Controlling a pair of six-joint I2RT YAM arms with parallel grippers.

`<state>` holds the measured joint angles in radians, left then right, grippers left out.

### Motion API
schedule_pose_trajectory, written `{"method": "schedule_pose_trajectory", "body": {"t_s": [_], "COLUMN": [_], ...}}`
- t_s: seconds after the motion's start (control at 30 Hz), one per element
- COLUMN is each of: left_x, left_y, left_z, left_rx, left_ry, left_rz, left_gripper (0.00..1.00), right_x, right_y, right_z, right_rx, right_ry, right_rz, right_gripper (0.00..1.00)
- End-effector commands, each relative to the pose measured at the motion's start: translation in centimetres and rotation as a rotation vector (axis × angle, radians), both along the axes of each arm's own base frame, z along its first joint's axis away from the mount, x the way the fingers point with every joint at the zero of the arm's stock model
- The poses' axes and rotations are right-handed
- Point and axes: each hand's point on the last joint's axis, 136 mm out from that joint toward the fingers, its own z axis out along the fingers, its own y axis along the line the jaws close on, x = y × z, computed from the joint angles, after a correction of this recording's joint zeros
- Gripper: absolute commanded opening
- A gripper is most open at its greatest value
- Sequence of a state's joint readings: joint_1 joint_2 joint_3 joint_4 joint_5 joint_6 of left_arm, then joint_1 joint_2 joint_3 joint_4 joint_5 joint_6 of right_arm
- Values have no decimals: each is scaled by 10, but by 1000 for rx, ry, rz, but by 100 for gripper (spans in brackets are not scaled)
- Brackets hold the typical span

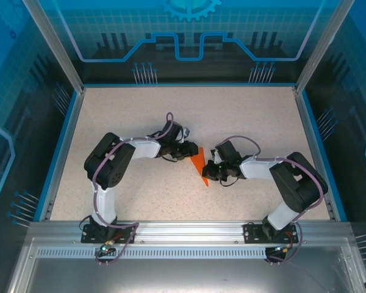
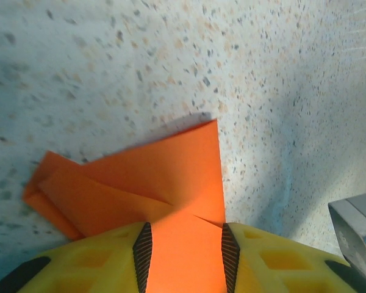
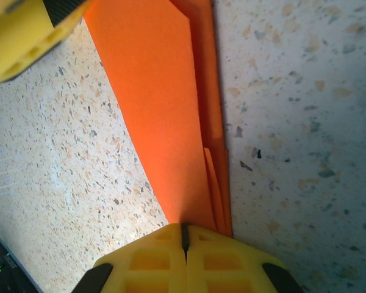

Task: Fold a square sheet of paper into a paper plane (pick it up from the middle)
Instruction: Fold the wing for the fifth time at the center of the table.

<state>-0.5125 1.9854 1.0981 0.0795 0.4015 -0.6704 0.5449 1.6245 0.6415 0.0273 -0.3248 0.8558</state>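
Holding a thin, bright orange paper, folded into a creased pointed wedge, at the middle of a speckled beige table, between both arms. Clamping its narrow end with the right gripper: yellow fingers pressing flat together, no gap at the seam, layered paper edges running straight into it. Straddling the wider end with the left gripper: jaws standing partly apart, black ribbed pads flanking the paper, orange surface filling the gap from pad to pad. Pinching or merely touching there: not determinable. Reaching into the right wrist view with one left finger, sitting just beside the paper's upper edge.
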Motion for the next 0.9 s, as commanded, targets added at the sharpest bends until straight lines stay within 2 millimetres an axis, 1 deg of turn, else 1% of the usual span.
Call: {"method": "schedule_pose_trajectory", "body": {"t_s": [0.0,0.1,0.27,0.43,0.53,0.67,0.77,0.87], "left_x": [18,23,32,41,47,49,46,34], "left_y": [19,21,31,39,40,38,37,31], "left_z": [-14,-16,-19,-13,1,25,47,65], "left_rx": [55,67,80,73,69,45,4,-51], "left_ry": [-10,-13,-12,-18,-39,-72,-92,-109], "left_rz": [20,12,20,20,13,11,30,38], "left_gripper": [39,39,39,39,40,40,41,41], "right_x": [-49,-50,-49,-47,-46,-43,-42,-39], "right_y": [-37,-36,-34,-31,-29,-26,-25,-23], "right_z": [-50,-50,-50,-50,-49,-47,-46,-44], "right_rx": [-201,-199,-188,-175,-167,-160,-156,-146], "right_ry": [183,186,187,189,189,184,182,176], "right_rz": [7,9,13,13,15,16,13,11], "right_gripper": [1,1,1,1,1,1,2,2]}}
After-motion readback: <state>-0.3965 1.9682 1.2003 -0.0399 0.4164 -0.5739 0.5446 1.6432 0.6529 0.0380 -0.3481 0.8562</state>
